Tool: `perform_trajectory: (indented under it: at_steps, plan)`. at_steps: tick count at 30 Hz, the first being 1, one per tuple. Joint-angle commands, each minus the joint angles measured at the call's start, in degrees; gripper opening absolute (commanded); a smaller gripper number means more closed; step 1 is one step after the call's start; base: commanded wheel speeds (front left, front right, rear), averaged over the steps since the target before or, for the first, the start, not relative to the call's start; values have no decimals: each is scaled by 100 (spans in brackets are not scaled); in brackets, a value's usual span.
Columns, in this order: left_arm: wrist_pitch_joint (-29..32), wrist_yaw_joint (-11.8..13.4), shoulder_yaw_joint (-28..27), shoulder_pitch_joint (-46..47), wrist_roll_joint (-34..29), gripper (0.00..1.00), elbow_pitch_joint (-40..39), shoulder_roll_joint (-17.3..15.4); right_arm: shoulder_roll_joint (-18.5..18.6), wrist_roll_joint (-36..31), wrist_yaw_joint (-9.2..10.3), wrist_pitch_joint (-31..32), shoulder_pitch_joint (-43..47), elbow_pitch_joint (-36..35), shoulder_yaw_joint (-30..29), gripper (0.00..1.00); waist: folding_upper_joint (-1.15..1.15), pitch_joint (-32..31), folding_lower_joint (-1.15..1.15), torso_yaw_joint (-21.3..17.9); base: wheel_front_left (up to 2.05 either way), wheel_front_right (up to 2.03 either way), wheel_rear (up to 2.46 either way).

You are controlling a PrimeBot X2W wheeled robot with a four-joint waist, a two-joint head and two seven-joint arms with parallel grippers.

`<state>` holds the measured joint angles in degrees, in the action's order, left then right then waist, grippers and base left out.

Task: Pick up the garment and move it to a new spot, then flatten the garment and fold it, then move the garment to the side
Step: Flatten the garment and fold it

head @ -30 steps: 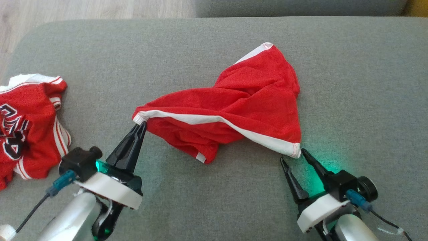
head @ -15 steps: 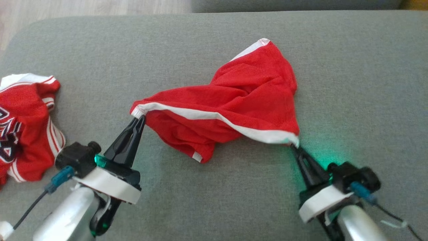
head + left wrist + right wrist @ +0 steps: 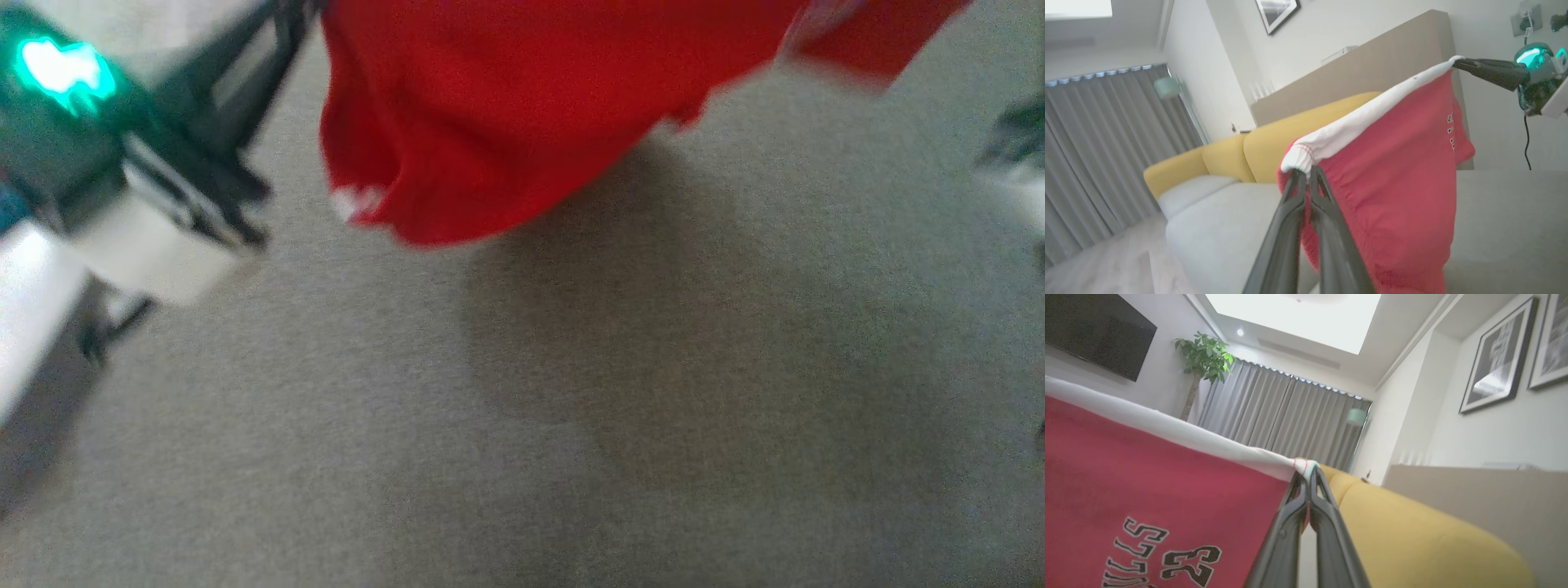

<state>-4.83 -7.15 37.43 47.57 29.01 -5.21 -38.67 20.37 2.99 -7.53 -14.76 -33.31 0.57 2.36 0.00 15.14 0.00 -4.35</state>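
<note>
- Left wrist view: the left gripper [image 3: 1303,173] is clenched on one gathered corner of the white waistband [image 3: 1363,118]. The fabric is pinched right at its fingertips. The red garment [image 3: 1392,183] hangs down from that corner, below and to the right of the tips. The band stretches away up and to the right to the right gripper [image 3: 1455,62], which nips the far corner.
- Right wrist view: the right gripper's two fingers are pressed together on its corner of the waistband, again at the very tips. The cloth spreads to the left of and below them, with a dark-outlined print [image 3: 1163,555] on the red panel. The yellow sofa [image 3: 1412,526] lies beyond the tips to the right.
- Head view: badly blurred. The garment hangs at the top of the frame, to the right of the left gripper's fingers. It is clear of the grey cushion [image 3: 571,490] and throws a shadow [image 3: 637,327] on it. The right gripper is only a smear at the right edge.
- Progress, as I judge it: the pick-up is done, with both top corners held and the garment in the air, spread between the arms. The carry to a new spot looks under way. The garment is not yet set down, and the flattening, the fold and the final move to the side all remain.
</note>
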Motion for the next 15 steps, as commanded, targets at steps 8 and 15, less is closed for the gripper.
perform_trajectory:
  at_steps: [8, 15]
  plan:
    - [104, -32, 725, 2502, -378, 0, 494, -339, 1121, 267, 4, 514, -1995, 555, 436, 0, 0, 627, 0, -353, 0, 0, 0]
    - [-726, -22, 1352, 3983, -847, 0, 2128, 226, 1333, 298, 4, 225, -3340, 1602, 985, 0, 0, 1098, 0, -511, 0, 0, 0]
